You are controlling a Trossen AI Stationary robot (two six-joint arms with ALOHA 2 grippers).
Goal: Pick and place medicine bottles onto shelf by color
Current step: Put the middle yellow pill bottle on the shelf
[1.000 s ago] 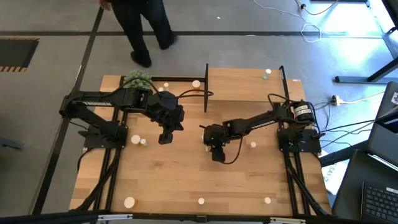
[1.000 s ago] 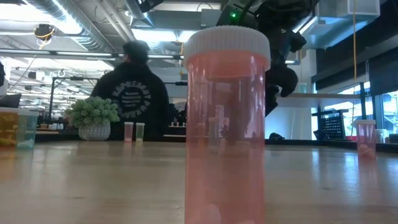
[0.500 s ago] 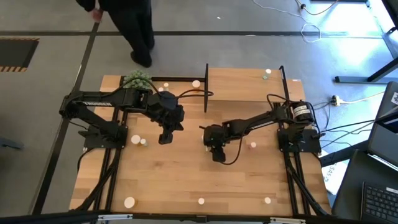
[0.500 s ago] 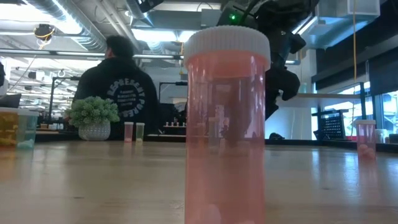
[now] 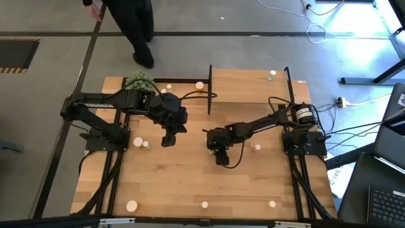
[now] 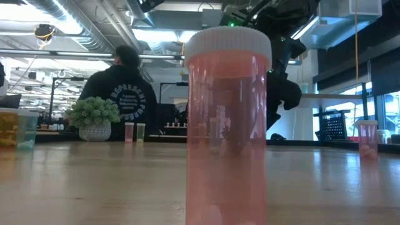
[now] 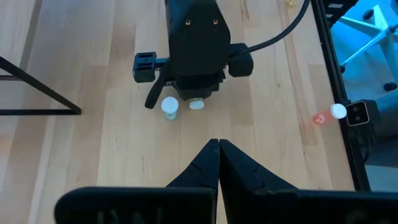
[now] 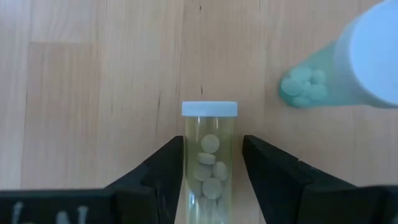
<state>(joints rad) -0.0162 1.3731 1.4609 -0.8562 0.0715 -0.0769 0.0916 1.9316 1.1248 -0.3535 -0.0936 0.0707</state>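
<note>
A: Step in hand? Right gripper (image 8: 212,163) is seen mid-table, fingers spread either side of a lying yellowish clear bottle with pale cap (image 8: 209,155); contact cannot be told.

B: Grasp stage, likely. Closing is needed next, then carrying to the light-wood black-framed shelf (image 5: 248,88). Left gripper (image 7: 219,163) is parked, pinched empty.

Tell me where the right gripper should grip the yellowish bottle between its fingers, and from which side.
Grip the yellowish bottle on its clear body below the white cap, coming from straight above. The right gripper already straddles it, open, with a finger on each side. The cylinder's sides fit the pads; the green bottle nearby stays clear.
</note>
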